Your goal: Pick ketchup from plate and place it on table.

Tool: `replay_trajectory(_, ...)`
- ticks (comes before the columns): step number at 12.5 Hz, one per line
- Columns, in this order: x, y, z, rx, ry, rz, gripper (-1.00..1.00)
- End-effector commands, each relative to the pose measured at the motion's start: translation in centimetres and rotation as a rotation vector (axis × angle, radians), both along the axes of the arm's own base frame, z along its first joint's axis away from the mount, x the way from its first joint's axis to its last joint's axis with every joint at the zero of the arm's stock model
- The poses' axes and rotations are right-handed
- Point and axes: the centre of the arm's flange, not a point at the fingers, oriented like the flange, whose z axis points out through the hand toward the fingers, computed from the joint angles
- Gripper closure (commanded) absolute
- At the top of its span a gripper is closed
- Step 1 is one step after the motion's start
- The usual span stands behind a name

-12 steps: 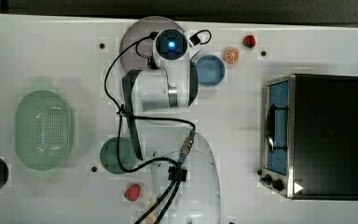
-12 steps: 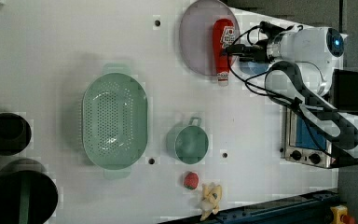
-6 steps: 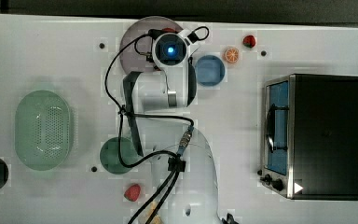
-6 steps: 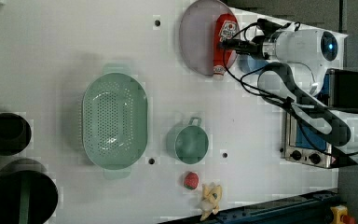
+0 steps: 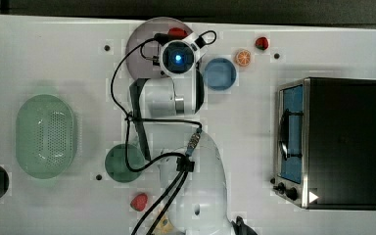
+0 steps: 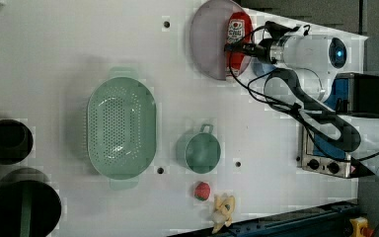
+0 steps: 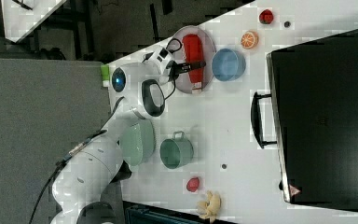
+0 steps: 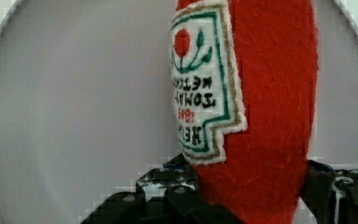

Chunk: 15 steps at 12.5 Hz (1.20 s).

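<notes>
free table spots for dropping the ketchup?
Bare table in the top view's upper left, between the plate and the green colander. Also between the arm and the toaster oven. Crowded by the blue dish and orange slice.

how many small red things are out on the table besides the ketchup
2: a strawberry near the table's far edge by the orange slice, and a red blob toy near the green cup. The arm may hide others.

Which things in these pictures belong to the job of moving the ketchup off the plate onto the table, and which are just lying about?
Belong to the job:
ketchup
plate
table
gripper

Lying about:
green colander
green cup
blue dish
toaster oven
orange slice
strawberry
</notes>
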Motion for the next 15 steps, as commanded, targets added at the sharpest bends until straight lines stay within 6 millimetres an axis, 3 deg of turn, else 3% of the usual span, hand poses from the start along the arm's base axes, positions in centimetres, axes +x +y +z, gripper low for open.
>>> replay_trajectory(1,1.2,-0.9,3.5,-0.013,-0.049,0.019,-0.23)
replay_trajectory(5,1.3,-1.5,11.3,-0.031,-0.075,0.01,-0.23)
replay_trajectory(10,-3.0,-2.4,21.2,-0.064,-0.004,-0.017,-0.23)
replay_trajectory(12,-5.4,-2.9,23.5,-0.075,0.024,-0.036,-0.23)
replay_trajectory(15,-9.8,-4.2,24.1,-0.091,0.097,-0.059,-0.23)
